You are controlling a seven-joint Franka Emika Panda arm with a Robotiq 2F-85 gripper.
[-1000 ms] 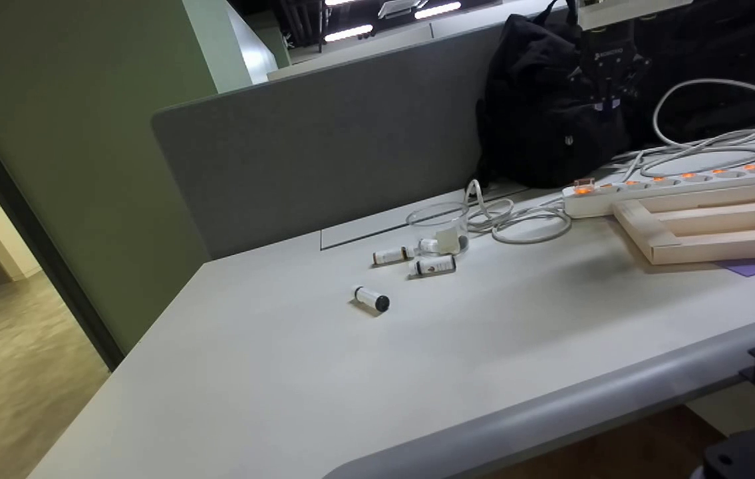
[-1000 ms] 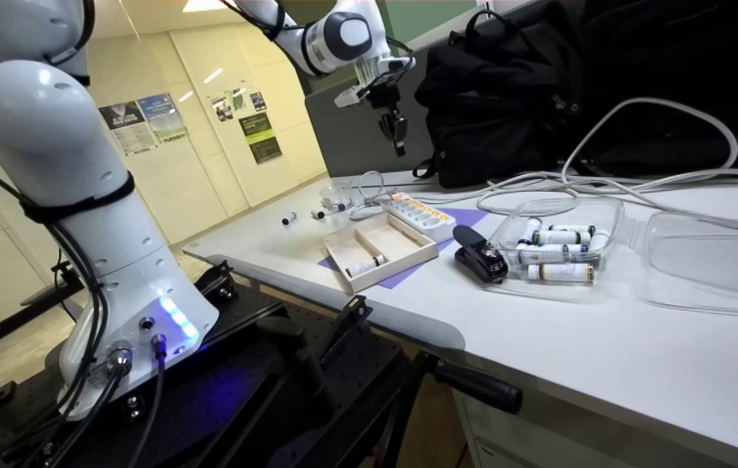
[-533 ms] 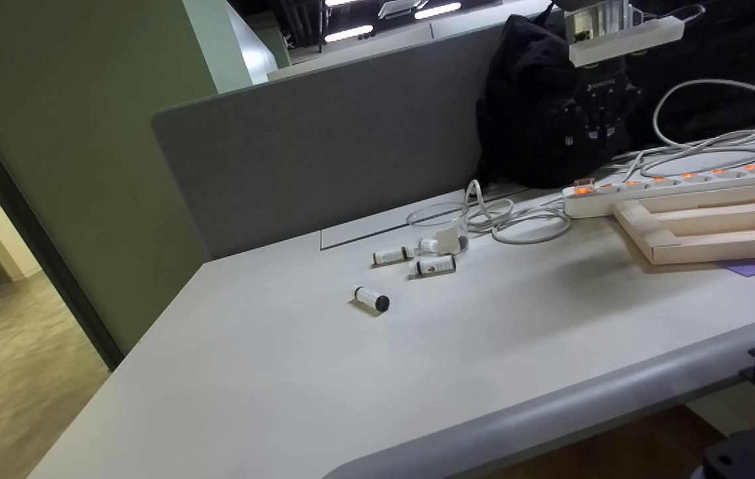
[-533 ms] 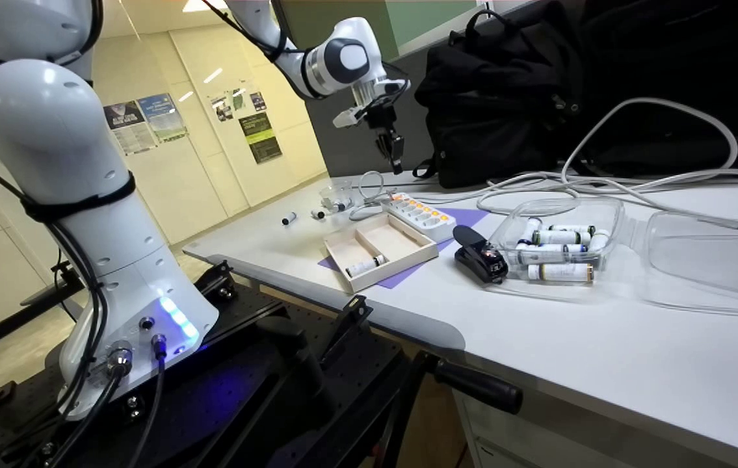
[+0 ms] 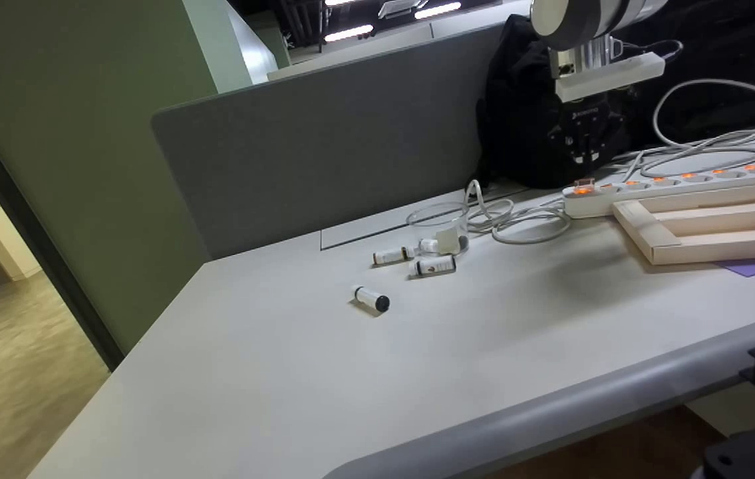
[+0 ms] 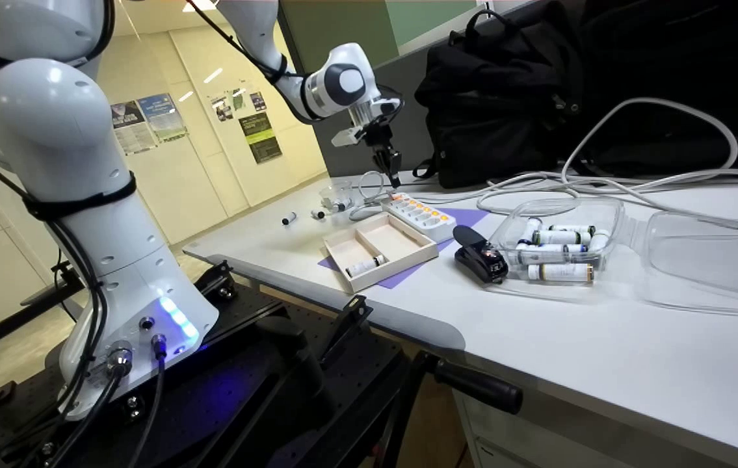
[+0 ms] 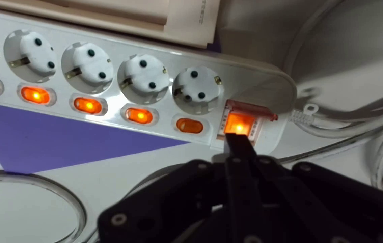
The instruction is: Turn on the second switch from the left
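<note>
A white power strip [image 5: 683, 193] lies on the table; it also shows in an exterior view [image 6: 432, 224] and the wrist view [image 7: 255, 79]. In the wrist view the square main switch [image 7: 237, 122] glows orange under a raised clear red cover [image 7: 250, 109]. The oval switch beside it [image 7: 190, 125] is dark. Several other oval switches [image 7: 139, 115] are lit. My gripper [image 7: 240, 136] is shut and empty, its tips overlapping the main switch's near edge in the wrist view. In both exterior views the gripper [image 5: 587, 158] [image 6: 395, 182] is a little above the strip's main-switch end.
A wooden tray [image 6: 401, 265] borders the strip, over purple paper [image 6: 408, 276]. Grey cables [image 5: 530, 233] coil past the strip's end. A black backpack [image 6: 499, 104] stands behind. Small bottles [image 5: 371, 299], a clear cup [image 5: 437, 216], a black stapler-like object [image 6: 480, 257] and a clear box [image 6: 557, 214] are around.
My gripper has moved down toward the main-switch end of the strip and slightly left in both exterior views. It stays shut. The objects on the table have not moved.
</note>
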